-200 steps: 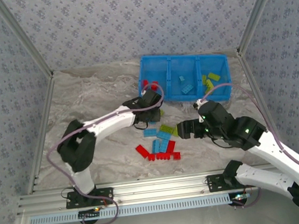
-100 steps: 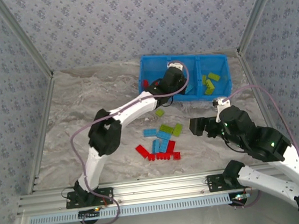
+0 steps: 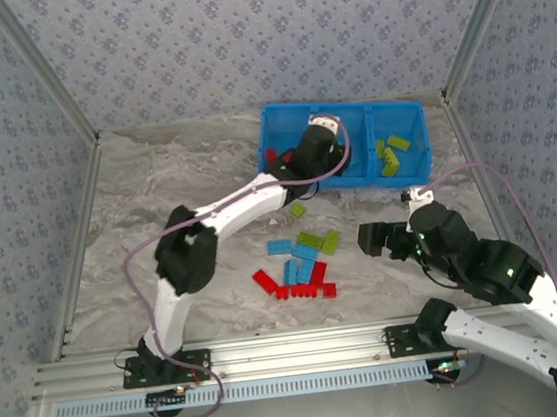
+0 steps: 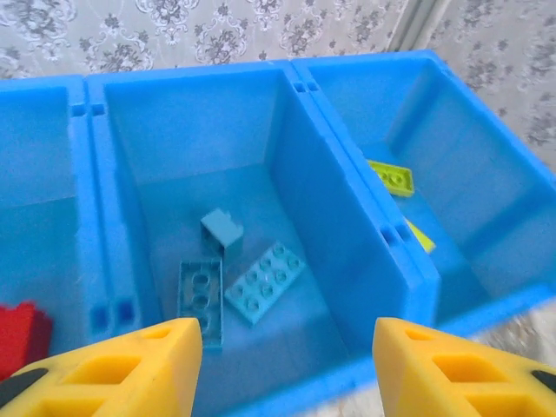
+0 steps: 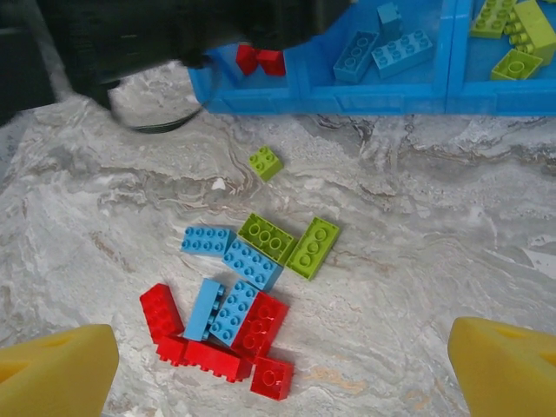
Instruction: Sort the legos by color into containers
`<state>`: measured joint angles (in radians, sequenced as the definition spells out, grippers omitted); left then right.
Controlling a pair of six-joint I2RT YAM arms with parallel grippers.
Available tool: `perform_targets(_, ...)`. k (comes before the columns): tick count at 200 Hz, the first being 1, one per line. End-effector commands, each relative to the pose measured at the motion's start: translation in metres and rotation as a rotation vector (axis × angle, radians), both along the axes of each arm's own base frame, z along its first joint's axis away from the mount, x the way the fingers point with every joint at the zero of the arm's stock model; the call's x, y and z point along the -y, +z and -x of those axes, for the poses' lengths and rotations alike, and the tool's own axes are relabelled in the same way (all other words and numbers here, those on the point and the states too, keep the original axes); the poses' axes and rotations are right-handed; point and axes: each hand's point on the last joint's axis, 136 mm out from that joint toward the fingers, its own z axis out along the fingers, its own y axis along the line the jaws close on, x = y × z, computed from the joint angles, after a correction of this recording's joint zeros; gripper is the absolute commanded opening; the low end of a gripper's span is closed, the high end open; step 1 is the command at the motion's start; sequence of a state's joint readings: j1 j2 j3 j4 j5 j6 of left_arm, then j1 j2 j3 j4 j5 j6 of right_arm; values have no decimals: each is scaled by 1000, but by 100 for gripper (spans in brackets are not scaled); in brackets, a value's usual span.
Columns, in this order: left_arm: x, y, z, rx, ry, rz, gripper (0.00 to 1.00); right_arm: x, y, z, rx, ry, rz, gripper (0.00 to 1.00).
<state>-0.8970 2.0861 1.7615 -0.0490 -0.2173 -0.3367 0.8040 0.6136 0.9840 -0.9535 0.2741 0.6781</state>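
The blue tray [image 3: 388, 105] stands at the back of the table. My left gripper [image 3: 317, 150] hangs over its middle compartment, open, with nothing between the yellow fingers [image 4: 130, 369]. Below it lie three light blue legos [image 4: 265, 282]. Red legos [image 4: 22, 334] sit in the left compartment and yellow-green ones [image 4: 391, 176] in the right. My right gripper [image 3: 371, 238] stands open to the right of a loose pile of legos [image 3: 300, 266]. That pile holds red [image 5: 162, 310], light blue [image 5: 252, 263] and green [image 5: 314, 248] bricks.
One small green brick [image 5: 265, 162] lies alone between the pile and the tray's front wall [image 5: 373, 100]. The left arm [image 3: 228, 209] stretches diagonally across the table's middle toward the tray. Metal frame posts [image 3: 54, 93] and patterned walls close in the sides.
My left gripper moved up, back and right from over the table in front of the tray to the middle compartment and opened, leaving a light blue brick there. The right gripper drew back to the right, away from the pile.
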Motion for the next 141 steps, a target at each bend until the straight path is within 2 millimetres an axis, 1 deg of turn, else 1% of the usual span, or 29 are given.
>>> perform_targets(1,-26,95,39,145,-41,160,56,2,-11,-2,-27,-36,6,100)
perform_targets(6,-35,98,49,151,-47,161,56,0,-14,-3,-35,-37,7,100)
perform_targets(8,-38,103,54,157,-51,167,56,-1,-14,-4,-36,-34,6,100)
perform_targets(10,-41,101,58,156,-55,162,56,-2,-16,-4,-41,-35,8,100)
perform_targets(15,-51,104,70,163,-63,161,56,-5,-20,-6,-53,-31,10,100)
perform_targets(36,-84,103,119,183,-129,108,57,-23,-40,-15,-123,-19,17,100)
perform_targets(40,-89,96,129,179,-151,84,57,-27,-44,-17,-137,-20,15,100)
perform_targets(45,-96,98,142,187,-188,68,57,-31,-51,-21,-160,-25,20,100)
perform_targets(50,-102,93,154,188,-225,40,57,-34,-56,-25,-176,-33,19,100)
perform_targets(71,-132,76,204,171,-380,-53,57,-50,-89,-43,-287,-84,18,100)
perform_targets(84,-151,65,230,153,-453,-96,59,-60,-111,-54,-354,-110,14,100)
perform_targets(98,-171,56,253,146,-515,-129,62,-69,-133,-65,-414,-144,12,98)
perform_targets(104,-179,51,260,139,-531,-143,63,-72,-145,-67,-450,-154,19,96)
perform_targets(108,-183,49,265,137,-540,-149,64,-78,-149,-73,-452,-155,5,94)
perform_targets(115,-191,44,272,130,-557,-160,65,-81,-159,-79,-478,-173,6,92)
perform_targets(131,-201,34,287,103,-596,-167,70,-82,-181,-90,-533,-230,20,87)
perform_targets(141,-204,28,294,86,-610,-161,73,-82,-193,-96,-562,-260,24,83)
